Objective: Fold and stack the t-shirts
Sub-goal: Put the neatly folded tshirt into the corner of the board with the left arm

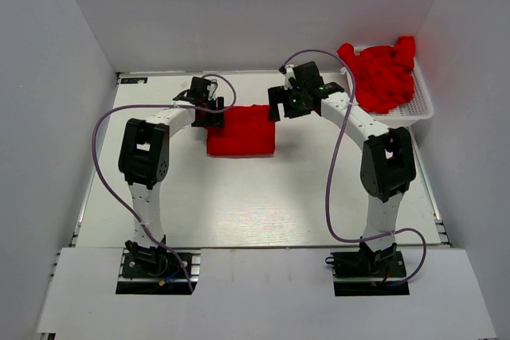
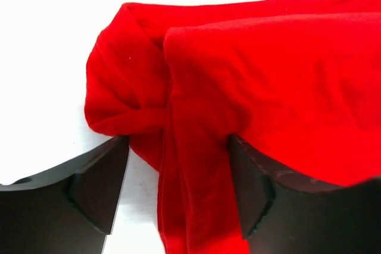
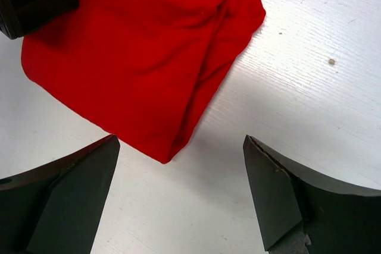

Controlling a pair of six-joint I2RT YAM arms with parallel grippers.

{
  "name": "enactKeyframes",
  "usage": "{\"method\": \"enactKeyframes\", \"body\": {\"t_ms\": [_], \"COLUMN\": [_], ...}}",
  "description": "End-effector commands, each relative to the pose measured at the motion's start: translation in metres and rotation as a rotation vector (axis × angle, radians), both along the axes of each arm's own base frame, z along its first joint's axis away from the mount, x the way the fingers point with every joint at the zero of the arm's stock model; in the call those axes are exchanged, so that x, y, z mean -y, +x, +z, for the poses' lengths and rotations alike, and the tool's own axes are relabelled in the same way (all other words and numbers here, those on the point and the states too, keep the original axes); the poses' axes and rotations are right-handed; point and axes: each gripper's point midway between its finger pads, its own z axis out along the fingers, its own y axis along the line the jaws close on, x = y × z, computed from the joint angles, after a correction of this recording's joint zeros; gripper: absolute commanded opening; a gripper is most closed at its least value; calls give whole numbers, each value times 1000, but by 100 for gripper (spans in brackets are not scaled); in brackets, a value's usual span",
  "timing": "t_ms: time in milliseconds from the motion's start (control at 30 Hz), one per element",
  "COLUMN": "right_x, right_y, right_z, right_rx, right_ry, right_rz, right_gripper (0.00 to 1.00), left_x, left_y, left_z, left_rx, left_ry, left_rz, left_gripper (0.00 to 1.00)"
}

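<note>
White table [image 1: 239, 197], folded t-shirt [image 1: 243, 133] between left jaws, near right jaws

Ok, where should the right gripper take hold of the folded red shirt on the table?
I'd pinch the corner of the folded t-shirt nearest the right gripper, coming from its right side. The layers end there in a thick point that juts toward its open jaws.
</note>
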Motion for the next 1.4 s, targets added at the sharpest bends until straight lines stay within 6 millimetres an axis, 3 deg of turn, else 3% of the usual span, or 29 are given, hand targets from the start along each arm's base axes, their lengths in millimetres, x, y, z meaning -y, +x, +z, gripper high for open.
{"method": "enactKeyframes", "body": {"t_ms": [0,100,133,167,233,300,367,533,600,667,700,733,800,833,1167,1233,1333,1367], "right_x": [4,3,3,5,6,5,8,8,6,5,6,7,8,8,11,11,9,9], "right_y": [1,0,-1,-1,-2,-2,-1,0,-1,-2,-1,0,0,0,1,2,3,4], "right_z": [14,10,9,8,6,7,6,6,6,5,4,6,5,5,-4,-5,-7,-9], "right_rx": [41,37,32,33,25,29,30,35,31,25,30,33,34,36,19,18,10,7], "right_ry": [-7,-13,-11,-15,-18,-20,-25,-23,-20,-18,-22,-19,-26,-30,-50,-54,-52,-52], "right_rz": [6,12,12,9,6,4,-3,0,3,1,2,-2,-6,-5,-11,-11,-15,-14], "right_gripper": [90,90,90,90,90,90,90,90,90,90,90,90,90,90,90,90,90,90], "left_x": [3,11,14,20,29,28,28,5,-4,-30,-38,-45,-66,-74,-172,-199,-230,-238], "left_y": [17,14,13,9,10,10,12,30,36,41,50,52,63,64,101,104,118,121], "left_z": [19,11,9,6,19,24,32,58,61,54,62,53,60,53,71,59,72,62], "left_rx": [94,100,101,91,131,151,174,209,198,169,184,164,188,179,264,229,253,242], "left_ry": [-19,-53,-63,-94,-126,-123,-120,-67,-36,13,27,42,79,108,205,226,235,235], "left_rz": [-26,-64,-86,-112,-164,-173,-181,-128,-106,-51,-40,-41,-62,-83,-10,24,64,75], "left_gripper": [75,58,42,35,14,1,0,0,0,0,0,0,0,0,0,0,0,0]}}
